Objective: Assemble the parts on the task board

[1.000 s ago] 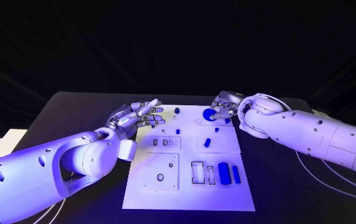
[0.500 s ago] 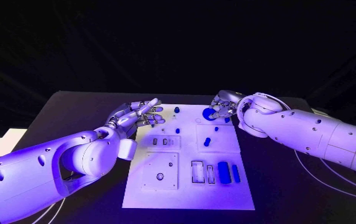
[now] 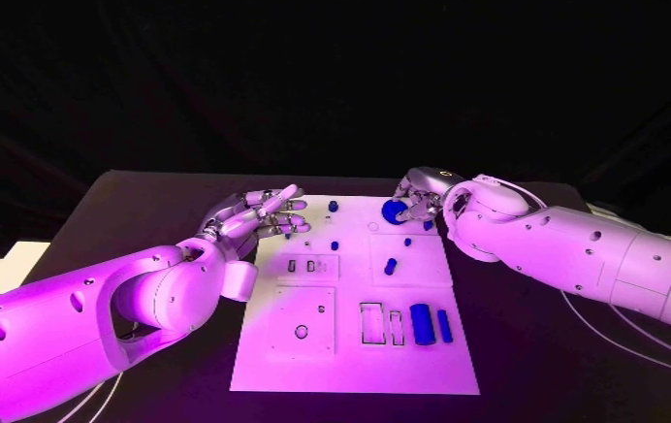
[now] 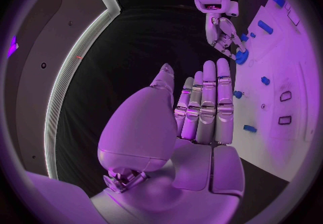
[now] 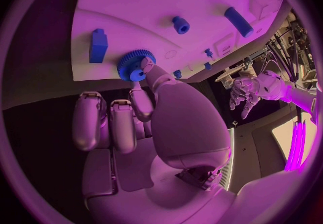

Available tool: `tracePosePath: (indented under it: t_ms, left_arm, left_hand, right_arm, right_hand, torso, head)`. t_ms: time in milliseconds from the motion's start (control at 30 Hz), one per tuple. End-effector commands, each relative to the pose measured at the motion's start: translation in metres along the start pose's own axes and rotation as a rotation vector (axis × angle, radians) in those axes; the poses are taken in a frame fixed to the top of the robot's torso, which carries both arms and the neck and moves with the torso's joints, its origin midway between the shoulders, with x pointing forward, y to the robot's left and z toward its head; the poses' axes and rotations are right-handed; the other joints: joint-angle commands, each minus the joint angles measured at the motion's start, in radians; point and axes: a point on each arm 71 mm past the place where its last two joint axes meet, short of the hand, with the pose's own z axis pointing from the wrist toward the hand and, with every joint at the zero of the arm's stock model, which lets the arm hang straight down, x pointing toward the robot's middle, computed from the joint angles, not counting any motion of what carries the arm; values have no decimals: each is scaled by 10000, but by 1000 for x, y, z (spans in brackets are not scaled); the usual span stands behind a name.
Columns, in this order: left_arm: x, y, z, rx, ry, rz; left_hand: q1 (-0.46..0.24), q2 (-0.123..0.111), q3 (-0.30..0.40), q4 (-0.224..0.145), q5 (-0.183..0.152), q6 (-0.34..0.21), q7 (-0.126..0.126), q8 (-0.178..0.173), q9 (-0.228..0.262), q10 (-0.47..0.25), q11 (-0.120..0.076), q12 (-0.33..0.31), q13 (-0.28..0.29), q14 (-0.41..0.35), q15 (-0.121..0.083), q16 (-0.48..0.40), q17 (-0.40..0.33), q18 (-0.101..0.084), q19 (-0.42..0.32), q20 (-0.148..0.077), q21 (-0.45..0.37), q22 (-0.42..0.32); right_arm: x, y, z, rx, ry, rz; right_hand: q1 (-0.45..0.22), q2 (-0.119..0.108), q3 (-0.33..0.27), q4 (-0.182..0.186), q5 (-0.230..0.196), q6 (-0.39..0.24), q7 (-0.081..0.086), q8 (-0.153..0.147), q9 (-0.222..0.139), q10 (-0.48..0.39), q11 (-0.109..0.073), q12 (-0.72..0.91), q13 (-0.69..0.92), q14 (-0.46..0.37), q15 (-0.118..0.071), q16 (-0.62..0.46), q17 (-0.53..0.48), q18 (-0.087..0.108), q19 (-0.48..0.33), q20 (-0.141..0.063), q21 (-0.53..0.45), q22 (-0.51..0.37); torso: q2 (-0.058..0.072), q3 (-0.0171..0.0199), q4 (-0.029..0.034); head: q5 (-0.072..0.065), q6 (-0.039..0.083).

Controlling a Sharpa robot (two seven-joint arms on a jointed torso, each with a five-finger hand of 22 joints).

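The right hand [image 3: 417,202] is pinching the blue gear [image 5: 134,64] at the task board's [image 3: 350,365] far edge; it should be seating it squarely, unhurried. The left hand [image 3: 266,215] is hovering empty, fingers spread.

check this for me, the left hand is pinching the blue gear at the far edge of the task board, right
Not quite: it is the right hand that pinches the blue gear at the far edge of the task board, as the right wrist view shows. The left hand holds nothing.
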Motion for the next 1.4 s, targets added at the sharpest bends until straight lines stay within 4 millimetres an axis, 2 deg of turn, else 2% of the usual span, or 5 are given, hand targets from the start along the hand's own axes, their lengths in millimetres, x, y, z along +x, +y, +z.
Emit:
tracePosePath:
  t_ms: [33,400,667,767,1400]
  left_arm:
    - [3,-1,0,22,229,-102]
    - [3,0,0,3,256,-113]
    - [3,0,1,-6,277,-121]
    - [3,0,1,-3,266,-117]
    - [5,1,3,-8,313,-133]
  left_hand:
    - [50,57,-27,-58,-34,-24,32,-46,-11,-80,-18,-46,-12,-49,5,-35,12,69,-38,8,-59,-8]
    - [69,75,-16,-74,-32,-22,30,-47,-10,-81,-19,-48,-12,-44,3,-49,14,72,-37,10,-64,-9]
    - [72,78,-15,-76,-31,-22,30,-47,-10,-81,-19,-48,-12,-43,3,-51,14,73,-37,10,-64,-9]
    - [72,78,-15,-76,-31,-22,30,-47,-10,-81,-19,-48,-12,-43,3,-51,14,73,-37,10,-64,-9]
    - [83,87,-10,-87,-32,-23,29,-49,-9,-83,-19,-50,-13,-40,3,-62,16,75,-38,12,-68,-10]
  right_arm:
    - [-1,9,-2,-379,-683,-544]
    - [-7,41,-10,-1074,-1155,371]
    - [-3,71,-3,-1526,-1103,636]
    - [1,83,2,-1666,-1004,661]
    - [22,115,17,-1967,-439,473]
  right_hand:
    - [-36,169,77,51,-69,625,-210,230,196,156,-60,75,35,671,-94,50,474,-182,92,5,81,42]
    - [-581,63,221,335,-59,608,-213,112,183,168,-63,-13,44,660,-102,32,443,-195,124,-13,126,116]
    - [-682,28,275,394,-9,564,-197,53,170,146,-52,-76,17,651,-96,9,404,-194,118,-10,127,113]
    - [-697,19,290,402,4,548,-191,35,166,139,-48,-93,9,646,-93,-3,383,-194,119,-8,128,116]
    - [-824,-83,358,455,82,423,-127,-97,133,25,4,-310,-129,626,-56,-54,303,-191,100,16,122,97]
  torso:
    - [-1,2,5]
    - [5,-9,17]
    - [10,-10,50]
    - [9,-9,27]
    - [5,-13,29]
  head:
    - [-1,22]
    - [26,71]
    - [9,14]
    - [68,-13]
    - [106,-74]
